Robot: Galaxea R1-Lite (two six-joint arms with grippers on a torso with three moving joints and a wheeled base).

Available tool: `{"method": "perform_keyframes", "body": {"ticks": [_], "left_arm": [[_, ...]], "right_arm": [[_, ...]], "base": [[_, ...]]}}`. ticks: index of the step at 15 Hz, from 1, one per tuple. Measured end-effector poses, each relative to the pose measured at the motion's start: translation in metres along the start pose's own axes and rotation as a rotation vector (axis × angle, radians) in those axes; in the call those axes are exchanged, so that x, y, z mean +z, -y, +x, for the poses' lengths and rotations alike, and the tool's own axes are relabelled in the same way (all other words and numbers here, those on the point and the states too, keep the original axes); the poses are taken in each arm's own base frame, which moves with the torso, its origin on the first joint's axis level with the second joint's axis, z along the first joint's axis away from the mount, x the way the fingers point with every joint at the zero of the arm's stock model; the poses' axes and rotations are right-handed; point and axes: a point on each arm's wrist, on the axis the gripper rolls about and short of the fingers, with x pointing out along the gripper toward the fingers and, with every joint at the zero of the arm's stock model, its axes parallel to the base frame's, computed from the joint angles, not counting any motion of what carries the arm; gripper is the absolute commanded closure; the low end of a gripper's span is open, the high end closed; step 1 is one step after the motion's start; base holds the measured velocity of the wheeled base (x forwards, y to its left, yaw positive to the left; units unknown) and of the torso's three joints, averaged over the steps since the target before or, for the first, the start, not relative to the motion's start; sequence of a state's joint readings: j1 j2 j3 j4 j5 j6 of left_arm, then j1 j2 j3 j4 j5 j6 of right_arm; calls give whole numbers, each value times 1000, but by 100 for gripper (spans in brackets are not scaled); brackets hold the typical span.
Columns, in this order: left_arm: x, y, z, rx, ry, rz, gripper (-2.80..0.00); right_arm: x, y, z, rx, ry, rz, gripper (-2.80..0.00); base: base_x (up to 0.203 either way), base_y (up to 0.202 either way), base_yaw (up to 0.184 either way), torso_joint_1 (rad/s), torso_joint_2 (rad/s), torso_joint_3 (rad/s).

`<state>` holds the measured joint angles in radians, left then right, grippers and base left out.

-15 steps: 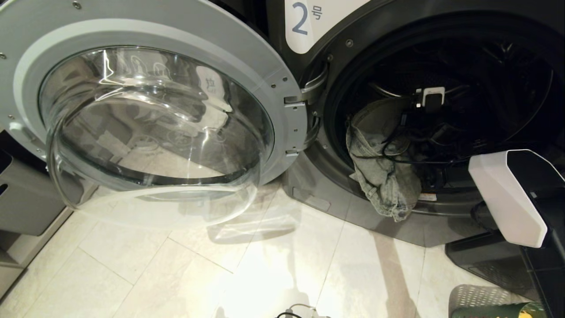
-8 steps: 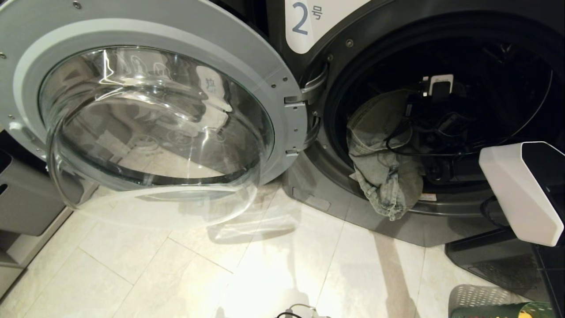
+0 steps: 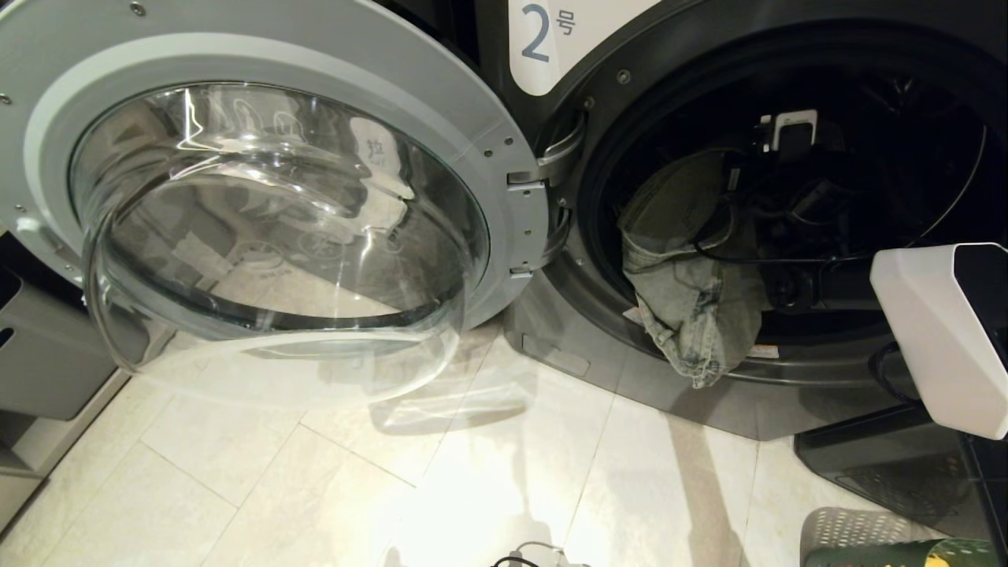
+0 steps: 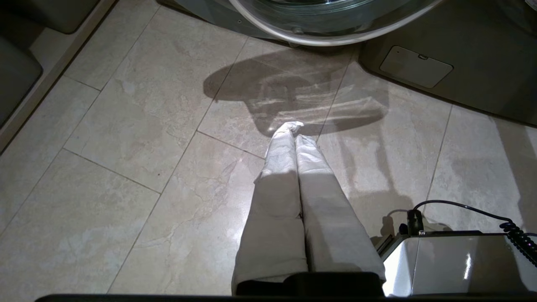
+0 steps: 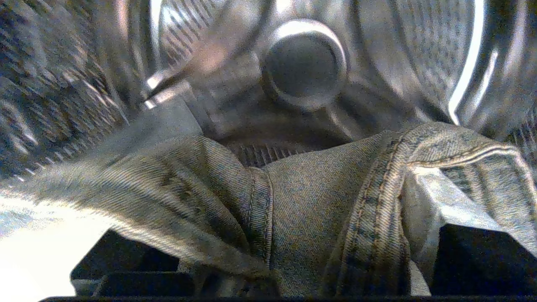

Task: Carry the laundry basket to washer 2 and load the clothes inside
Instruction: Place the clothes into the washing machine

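pale marble floor tiles (image 3: 276, 488); grey cabinet (image 3: 47, 354) at the left edge.

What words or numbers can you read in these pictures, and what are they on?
"2" followed by the small character "号": in blue on the white label at the top of washer 2, head view.
A small white sticker on the washer's lower door rim: print too small to read.
Faint marks reflected in the glass of the open door: not readable.
The wrist views show no text.

Grey denim jeans (image 3: 693, 315), dark grey washer 2 (image 3: 598, 315)
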<state>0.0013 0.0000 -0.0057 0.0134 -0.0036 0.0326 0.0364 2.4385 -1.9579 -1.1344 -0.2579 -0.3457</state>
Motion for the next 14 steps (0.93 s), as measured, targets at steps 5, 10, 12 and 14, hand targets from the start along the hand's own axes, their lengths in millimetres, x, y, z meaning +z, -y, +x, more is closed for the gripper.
{"method": "perform_keyframes", "body": {"ticks": [5,10,12,14], "left_arm": [[0,0,0,-1,0,1,0],[0,0,0,-1,-1,4,0],[0,0,0,-1,-1,4,0],[0,0,0,-1,-1,4,0]], "right_arm": [[5,2,1,-7,36,-9,-280],[-15,-1,-13,45,-35,-33,-280],[-33,-5,-30,105,-140,-55,-280],[-49,-8,-50,175,-243,-66,-280]], "base": [[0,0,0,0,0,0],[0,0,0,0,0,0],[0,0,0,0,0,0],[0,0,0,0,0,0]]}}
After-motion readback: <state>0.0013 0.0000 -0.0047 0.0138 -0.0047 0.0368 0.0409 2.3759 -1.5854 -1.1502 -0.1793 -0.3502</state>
